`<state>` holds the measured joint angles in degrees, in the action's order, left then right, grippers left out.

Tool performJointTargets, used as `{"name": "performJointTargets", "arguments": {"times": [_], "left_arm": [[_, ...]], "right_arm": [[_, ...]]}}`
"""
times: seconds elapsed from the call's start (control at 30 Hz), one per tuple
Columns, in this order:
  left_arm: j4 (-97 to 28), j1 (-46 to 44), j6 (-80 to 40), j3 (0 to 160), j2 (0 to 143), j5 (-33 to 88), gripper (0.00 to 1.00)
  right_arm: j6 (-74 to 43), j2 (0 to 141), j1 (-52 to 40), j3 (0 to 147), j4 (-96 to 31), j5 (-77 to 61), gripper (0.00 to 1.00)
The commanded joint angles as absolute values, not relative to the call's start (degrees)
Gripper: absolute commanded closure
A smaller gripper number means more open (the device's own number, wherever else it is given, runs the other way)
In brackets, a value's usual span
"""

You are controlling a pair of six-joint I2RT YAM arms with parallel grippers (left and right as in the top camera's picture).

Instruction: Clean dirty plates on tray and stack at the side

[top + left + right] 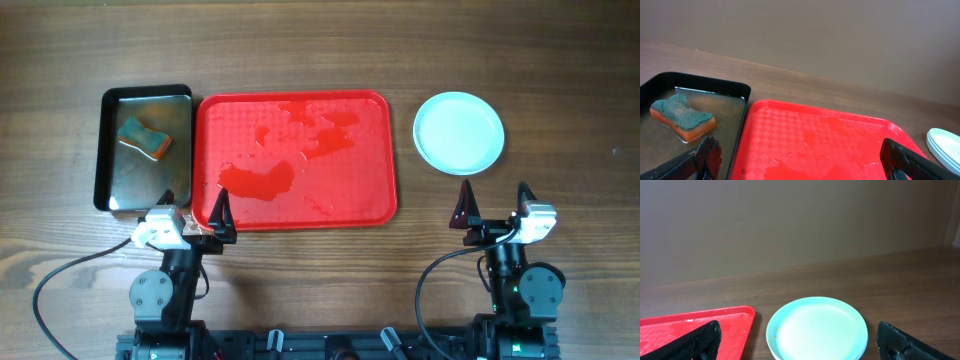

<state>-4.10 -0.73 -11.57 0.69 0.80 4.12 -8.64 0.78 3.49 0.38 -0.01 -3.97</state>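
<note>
The plates (459, 132) sit in one stack on the wood to the right of the red tray (296, 160); the top one has a small yellowish smear near its left edge. The stack also shows in the right wrist view (817, 329) and at the right edge of the left wrist view (945, 145). The tray holds no plates, only wet patches, and shows in the left wrist view (815, 140) and right wrist view (690, 327). My left gripper (195, 212) is open and empty at the tray's near left corner (800, 160). My right gripper (494, 207) is open and empty just in front of the stack (797, 342).
A black metal tray (145, 148) with water stands left of the red tray and holds an orange sponge with a green top (146, 138), also seen in the left wrist view (682, 116). Cables run from both arm bases at the table's front edge.
</note>
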Motion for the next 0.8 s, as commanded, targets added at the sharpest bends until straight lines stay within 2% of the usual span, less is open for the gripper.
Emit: {"name": "performJointTargets", "arguments": {"times": [0.0,0.77], "left_arm": [[-4.32,-0.40,-10.28,0.32,0.16,3.57,0.00],[-4.25,2.70,-10.26,0.32,0.16,3.57,0.00]], "right_arm": [[-7.53,0.27,3.73,0.30,0.05,-3.16,0.00],[-7.51,0.27,3.73,0.30,0.05,-3.16,0.00]]}}
